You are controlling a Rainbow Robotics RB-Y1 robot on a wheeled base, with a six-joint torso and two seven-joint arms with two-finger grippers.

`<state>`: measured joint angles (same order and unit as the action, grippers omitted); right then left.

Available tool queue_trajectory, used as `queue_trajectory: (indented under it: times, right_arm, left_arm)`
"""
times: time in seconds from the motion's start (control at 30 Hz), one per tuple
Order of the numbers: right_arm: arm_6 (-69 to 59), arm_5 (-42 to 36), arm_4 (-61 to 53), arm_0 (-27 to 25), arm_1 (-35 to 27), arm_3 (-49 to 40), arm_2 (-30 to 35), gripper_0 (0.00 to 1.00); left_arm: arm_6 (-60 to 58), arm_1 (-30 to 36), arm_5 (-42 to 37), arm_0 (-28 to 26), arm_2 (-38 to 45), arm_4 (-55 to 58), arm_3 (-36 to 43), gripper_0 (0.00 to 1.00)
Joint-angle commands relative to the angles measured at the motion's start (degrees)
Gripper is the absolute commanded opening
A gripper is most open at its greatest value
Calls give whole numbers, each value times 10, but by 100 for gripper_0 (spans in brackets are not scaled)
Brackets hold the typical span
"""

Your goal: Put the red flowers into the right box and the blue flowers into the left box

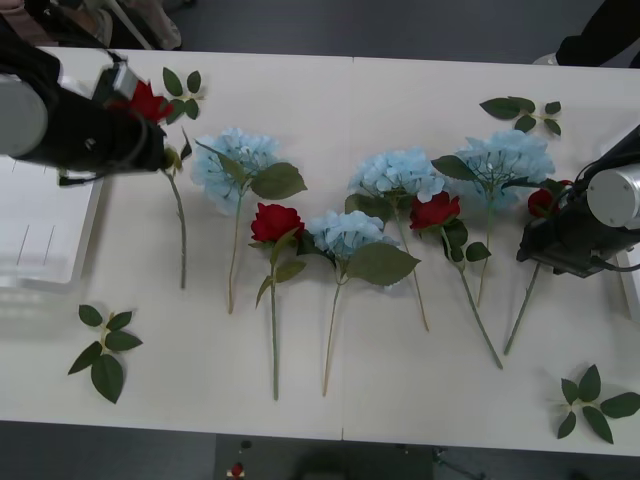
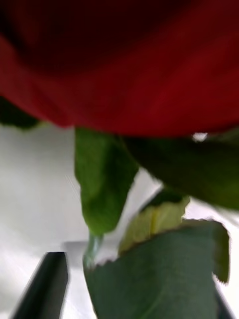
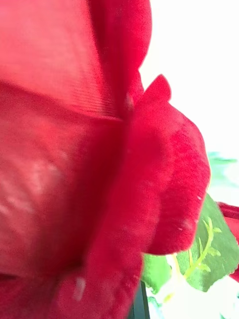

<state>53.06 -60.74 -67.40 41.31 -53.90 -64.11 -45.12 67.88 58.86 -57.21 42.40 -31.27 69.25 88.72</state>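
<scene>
Several red flowers and blue flowers lie in a row on the white table. My left gripper point(image 1: 168, 158) is at the far left, shut on the stem of a red flower point(image 1: 148, 100), whose bloom point(image 3: 99, 149) sits right before the left wrist camera. My right gripper point(image 1: 540, 256) is open over another red flower point(image 1: 541, 200), with its stem point(image 2: 92, 249) between the black fingers point(image 2: 45, 289). More red flowers point(image 1: 275, 222) point(image 1: 435, 212) lie mid-table among the blue flowers point(image 1: 235, 160) point(image 1: 345, 232) point(image 1: 398, 172). The left box point(image 1: 45, 230) stands at the left edge and the right box point(image 1: 632, 290) at the right edge.
Loose green leaf sprigs lie at the front left point(image 1: 105, 350), front right point(image 1: 595, 400), back right point(image 1: 522, 110) and back left point(image 1: 183, 90). The flower stems point toward the table's front edge. Bare table runs along the back.
</scene>
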Motion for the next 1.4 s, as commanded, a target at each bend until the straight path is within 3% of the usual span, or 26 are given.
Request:
queue_trajectory:
  times: [0.03,0.27,0.4,0.63,0.77,0.9,1.13,1.4]
  right_arm:
    - [24,-3,-4,30,11,12,13,0]
    - [24,-5,-10,39,11,15,14,0]
    - [27,-6,-13,48,6,14,19,0]
    - [93,-70,-24,105,-43,14,45,0]
    - [185,-125,-13,153,-107,14,46,0]
    - [241,-132,35,167,-146,21,46,0]
    - [325,-53,134,160,-156,139,45,0]
    - [359,129,146,99,-149,214,0,0]
  left_arm:
    - [163,61,26,15,87,91,94,0]
    - [342,13,90,38,102,72,256,0]
    - [354,-36,92,51,82,38,298,0]
    - [283,-142,140,76,11,-86,296,0]
    - [211,-214,144,86,-3,-171,276,0]
    - [181,-235,147,91,-3,-187,272,0]
    - [163,-248,155,91,-3,-187,269,0]
    - [163,-248,155,91,-3,-187,269,0]
